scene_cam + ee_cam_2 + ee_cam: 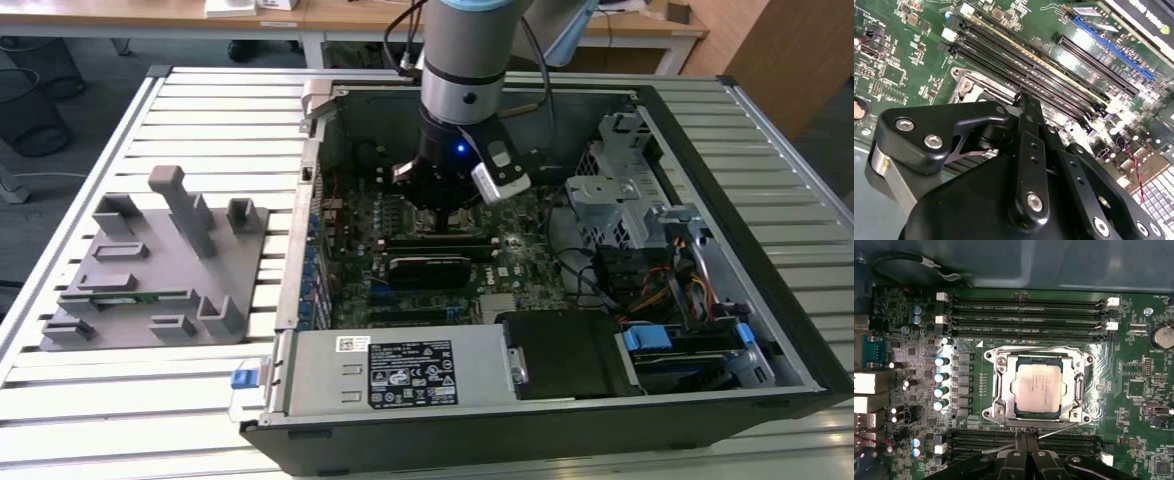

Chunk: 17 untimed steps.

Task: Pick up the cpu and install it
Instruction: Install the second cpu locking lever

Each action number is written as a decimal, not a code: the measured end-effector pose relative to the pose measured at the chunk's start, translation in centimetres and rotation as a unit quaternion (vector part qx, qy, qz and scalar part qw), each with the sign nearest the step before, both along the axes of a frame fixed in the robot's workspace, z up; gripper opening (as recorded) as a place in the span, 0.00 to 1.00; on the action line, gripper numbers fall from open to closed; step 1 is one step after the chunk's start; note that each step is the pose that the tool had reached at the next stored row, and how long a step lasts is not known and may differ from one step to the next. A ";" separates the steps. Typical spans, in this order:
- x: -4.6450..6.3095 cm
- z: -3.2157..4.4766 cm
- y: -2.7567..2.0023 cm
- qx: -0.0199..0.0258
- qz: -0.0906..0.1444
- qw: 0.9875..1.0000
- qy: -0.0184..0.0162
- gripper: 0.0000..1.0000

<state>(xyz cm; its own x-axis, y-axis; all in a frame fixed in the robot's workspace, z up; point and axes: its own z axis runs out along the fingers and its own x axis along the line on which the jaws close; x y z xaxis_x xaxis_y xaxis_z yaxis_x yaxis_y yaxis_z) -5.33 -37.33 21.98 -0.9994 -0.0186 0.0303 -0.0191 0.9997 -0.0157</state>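
The arm is held straight down inside the open computer case (694,250) on the bench (200,400). The gripper (1026,436) is seen with its fingers (1026,107) pressed together, nothing between them, beside the socket (999,385). The cpu (1037,389) is seated flat within the socket frame on the green board (1134,390).

Open black desktop computer case (787,330) lying on a slatted metal table (200,410). Grey-and-black robot arm (461,90) reaching straight down over the green motherboard (427,255). Grey plastic fixture block (154,270) well apart, toward the exterior view's left.
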 end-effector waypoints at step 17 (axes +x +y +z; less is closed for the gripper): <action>-0.8 -0.51 -0.82 0.021 0.000 1.000 0.000 0.11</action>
